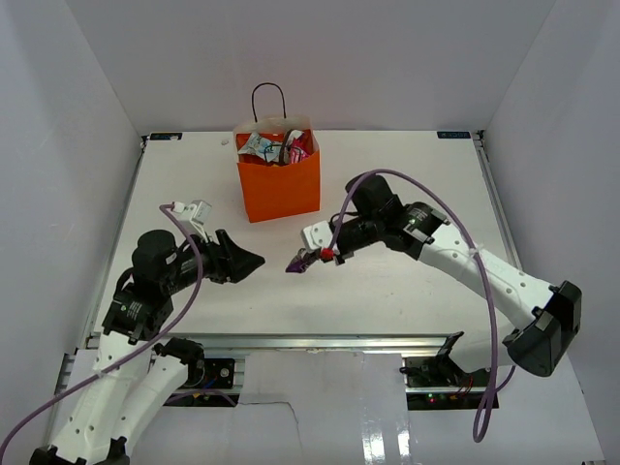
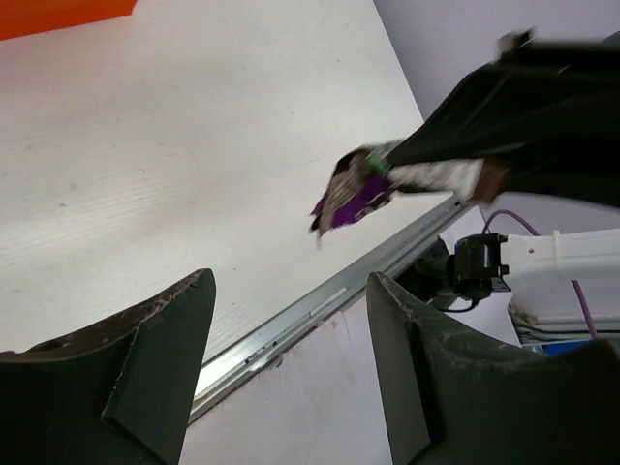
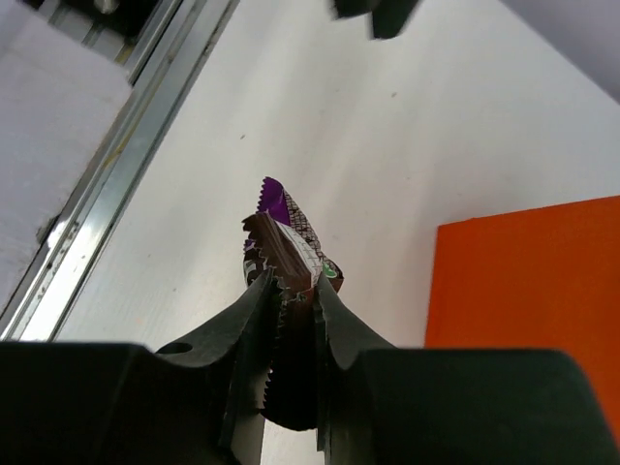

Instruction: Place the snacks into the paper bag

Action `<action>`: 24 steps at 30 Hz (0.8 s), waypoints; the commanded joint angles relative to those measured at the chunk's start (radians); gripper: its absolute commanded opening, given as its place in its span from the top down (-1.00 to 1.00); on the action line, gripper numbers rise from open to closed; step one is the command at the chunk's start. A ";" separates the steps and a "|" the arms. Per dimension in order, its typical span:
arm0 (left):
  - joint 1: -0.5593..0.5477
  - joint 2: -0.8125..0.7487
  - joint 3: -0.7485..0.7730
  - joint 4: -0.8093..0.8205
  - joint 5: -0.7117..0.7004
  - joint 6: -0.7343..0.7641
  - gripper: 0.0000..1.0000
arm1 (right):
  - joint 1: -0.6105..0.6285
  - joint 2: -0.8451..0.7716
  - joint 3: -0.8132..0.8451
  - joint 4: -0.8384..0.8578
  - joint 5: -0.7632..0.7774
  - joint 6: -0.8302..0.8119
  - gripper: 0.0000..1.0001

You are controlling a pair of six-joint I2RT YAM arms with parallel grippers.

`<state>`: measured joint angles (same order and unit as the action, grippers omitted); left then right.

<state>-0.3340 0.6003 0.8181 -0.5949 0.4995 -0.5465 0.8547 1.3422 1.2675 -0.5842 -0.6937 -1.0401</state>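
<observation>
White table point(image 1: 407, 194): I log the orange paper bag point(image 1: 279, 184) upright at the back, wrappers point(image 1: 276, 147) in its mouth visible only from above; right gripper point(image 3: 291, 295) clamped on a purple-brown, saw-edged packet point(image 3: 284, 232) in front of it; left gripper point(image 2: 291, 281) spread apart, holding nothing.

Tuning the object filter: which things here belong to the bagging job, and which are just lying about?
Job:
- paper bag
- snacks lying inside it
- purple packet, pinched in the right gripper
- left gripper, open and empty

Not the job:
- purple cables on the arms
- metal rail along the near edge
</observation>
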 commanded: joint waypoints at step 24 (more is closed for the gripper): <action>-0.003 -0.185 -0.030 -0.069 -0.190 -0.130 -0.55 | -0.250 0.659 0.931 0.701 0.155 1.089 0.60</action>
<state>-0.3344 0.4355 0.7727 -0.6605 0.3180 -0.6487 0.6128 1.9953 2.1132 -0.0193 -0.5842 -0.0196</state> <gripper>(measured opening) 0.770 0.230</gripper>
